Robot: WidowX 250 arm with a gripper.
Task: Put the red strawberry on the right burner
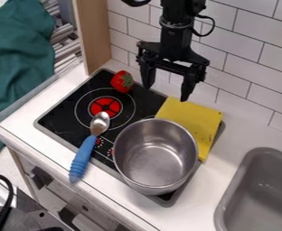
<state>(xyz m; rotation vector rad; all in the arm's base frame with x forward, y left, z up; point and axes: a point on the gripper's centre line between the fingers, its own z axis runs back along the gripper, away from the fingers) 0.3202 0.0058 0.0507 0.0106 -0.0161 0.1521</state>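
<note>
My black gripper hangs open at the top centre, over the back of the stove, with nothing between its fingers. To its left, the red strawberry with a green top lies at the stove's back left corner, apart from the gripper. The black stove has a left burner with a red centre, bare apart from a spoon's tip near its front. Over the right side of the stove stands a steel pot, hiding the right burner.
The empty steel pot stands in front of a yellow cloth. A spoon with a blue handle lies across the stove's front edge. A grey sink is at the right, a tiled wall behind.
</note>
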